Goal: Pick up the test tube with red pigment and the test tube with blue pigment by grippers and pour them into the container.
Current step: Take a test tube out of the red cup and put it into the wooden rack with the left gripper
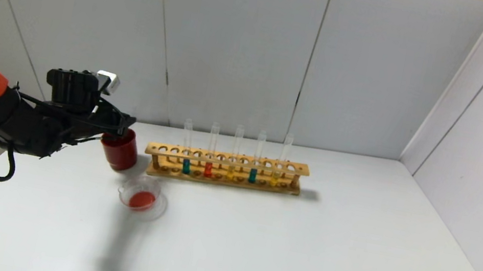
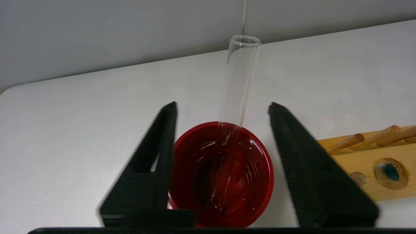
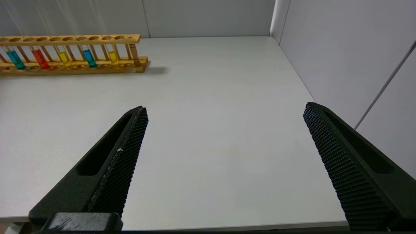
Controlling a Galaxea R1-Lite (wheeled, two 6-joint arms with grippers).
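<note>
cup (image 1: 119,149) dark red | dish (image 1: 142,198) clear, red liquid | rack (image 1: 225,168) tan wood | table (image 1: 300,255) white | fingers (image 3: 125,156) black, cross-hatched

Left claw (image 2: 222,109) gapes over the red cup (image 2: 222,174) holding an empty tube (image 2: 240,78)

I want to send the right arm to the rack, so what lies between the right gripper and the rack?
Nothing: in the right wrist view only bare table lies between the open right gripper and the rack.
</note>
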